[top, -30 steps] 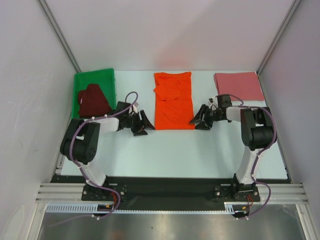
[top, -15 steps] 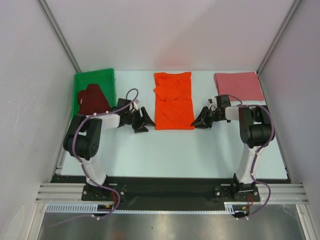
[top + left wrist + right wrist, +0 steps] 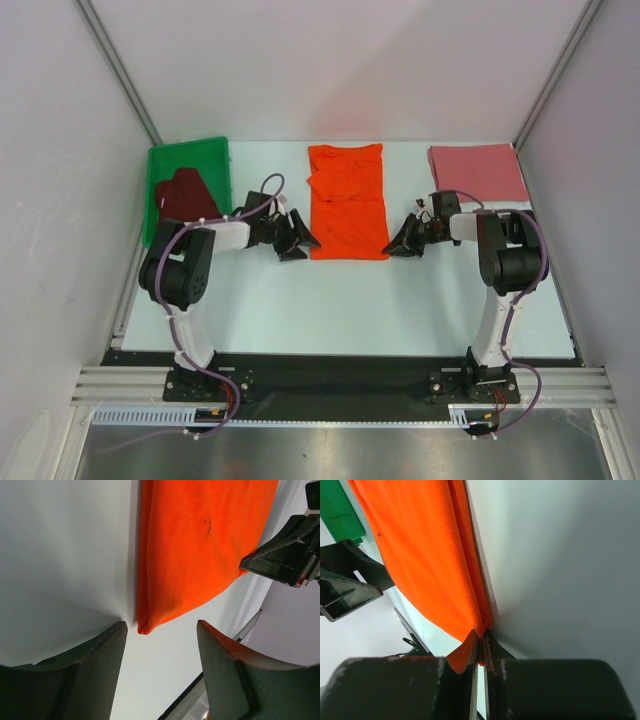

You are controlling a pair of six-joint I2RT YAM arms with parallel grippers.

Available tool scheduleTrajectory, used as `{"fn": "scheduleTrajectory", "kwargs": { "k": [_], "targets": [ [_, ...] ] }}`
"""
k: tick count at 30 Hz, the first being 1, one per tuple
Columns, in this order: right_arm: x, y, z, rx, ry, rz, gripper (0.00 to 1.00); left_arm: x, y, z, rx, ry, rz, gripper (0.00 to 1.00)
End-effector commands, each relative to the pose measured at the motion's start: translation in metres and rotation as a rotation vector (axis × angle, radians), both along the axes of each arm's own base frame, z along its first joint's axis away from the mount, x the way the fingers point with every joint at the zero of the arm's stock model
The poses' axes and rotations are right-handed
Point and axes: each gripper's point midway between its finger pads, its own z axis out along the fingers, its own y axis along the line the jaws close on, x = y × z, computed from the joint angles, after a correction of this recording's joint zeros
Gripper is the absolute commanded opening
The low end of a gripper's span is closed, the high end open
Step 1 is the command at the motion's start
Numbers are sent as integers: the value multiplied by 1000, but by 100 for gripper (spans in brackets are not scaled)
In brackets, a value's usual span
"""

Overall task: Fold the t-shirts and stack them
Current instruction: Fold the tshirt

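Both claws at the near hem, one clamped and one gaping.

The right gripper (image 3: 481, 645) is pinched tight on the near right corner of the orange t-shirt (image 3: 347, 200). The left gripper (image 3: 162, 630) stands wide, its jaws either side of the near left corner, holding nothing. A fold looks to be starting: the left must close, then both carry the hem away. The shirt lies flat mid-table (image 3: 340, 310), which is pale and smooth. A folded pink t-shirt (image 3: 478, 170) sits far right, a maroon t-shirt (image 3: 187, 195) in the green bin (image 3: 190, 155), with white walls (image 3: 60, 150) around.

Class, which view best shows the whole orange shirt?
Top external: the orange shirt lies whole and flat. Left wrist shows only its near corner before the open left hand; right wrist only an edge, its corner pinched in the right hand.
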Motion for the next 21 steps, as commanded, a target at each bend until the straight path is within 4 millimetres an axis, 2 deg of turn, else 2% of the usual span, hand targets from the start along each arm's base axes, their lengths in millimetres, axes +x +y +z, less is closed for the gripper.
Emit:
{"fn": "scheduleTrajectory", "kwargs": {
  "k": [1, 6, 9, 16, 21],
  "targets": [
    [1, -1, -12, -33, 19, -10, 5, -33, 14, -51, 157, 176, 42, 66],
    [0, -1, -16, -31, 29, -12, 3, -47, 20, -61, 188, 242, 85, 63],
    [-1, 0, -16, -30, 28, -9, 2, -47, 22, -62, 196, 255, 112, 62],
    [-1, 1, -15, -43, 24, 0, 0, -27, 11, -58, 165, 226, 119, 58],
    [0, 3, -13, -43, 21, 2, 0, -24, 2, -56, 134, 216, 99, 42]
  ]
}}
